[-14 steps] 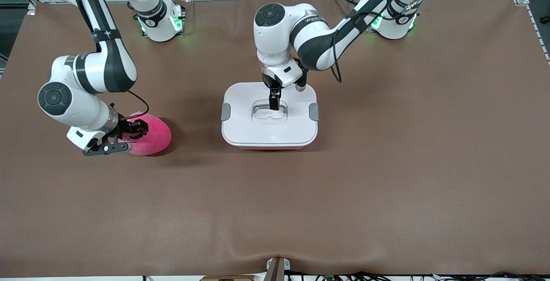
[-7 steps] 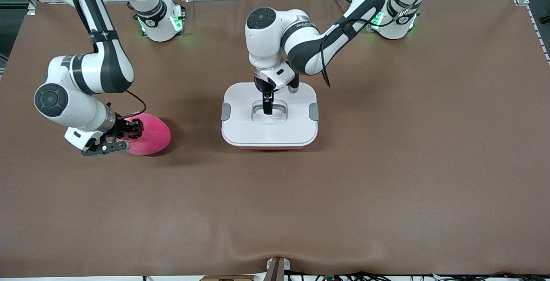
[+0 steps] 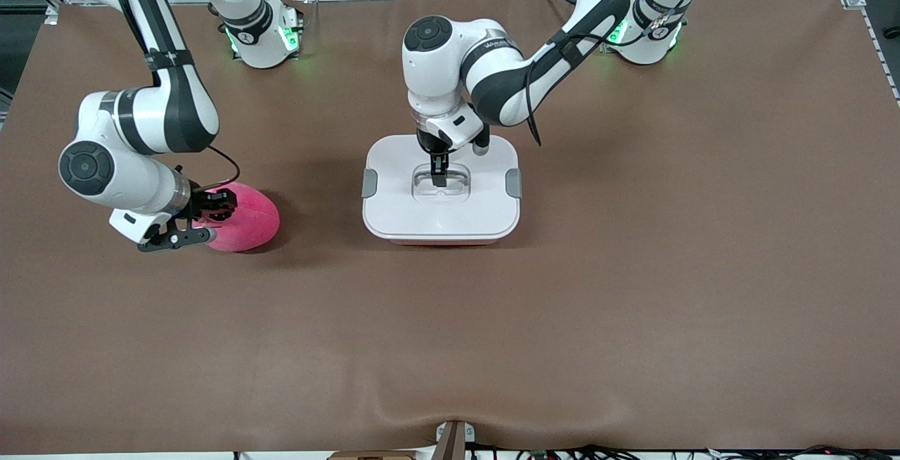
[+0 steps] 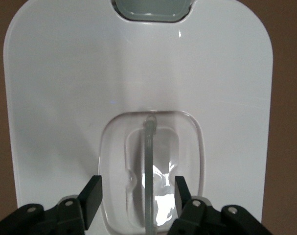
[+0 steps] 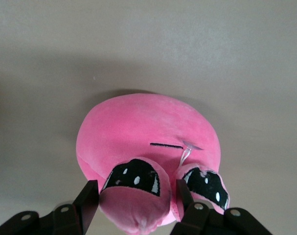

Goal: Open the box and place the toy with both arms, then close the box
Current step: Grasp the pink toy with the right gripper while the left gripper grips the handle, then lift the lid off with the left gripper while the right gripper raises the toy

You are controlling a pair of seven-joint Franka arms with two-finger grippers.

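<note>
The left tool has dropped into the clear recessed handle at the centre of the white lid and drawn its fingers in from wide. In the left wrist view they now straddle the thin clear handle bar, one on each side, with a gap on both sides of it — narrowed but not yet gripping. So the rounded-rectangle pale pink plastic box with its two grey side clips sits shut in the middle of the brown worktop, lid on, and the lift looks to be the next thing coming.

Over at the right arm's end of the worktop, the right tool has closed in too, then stopped. The right wrist view shows its fingers still part open on either side of the bright pink round plush toy, about the bulging dark eye — not yet a grasp on the toy, which rests on the worktop, well apart from the box.

To my eye both arms are at the taking-hold stage: the toy is not yet secured, nor is the lid. Nothing goes in until that lid comes off, and a thin bar like that may slip if the fingers close off-centre.
</note>
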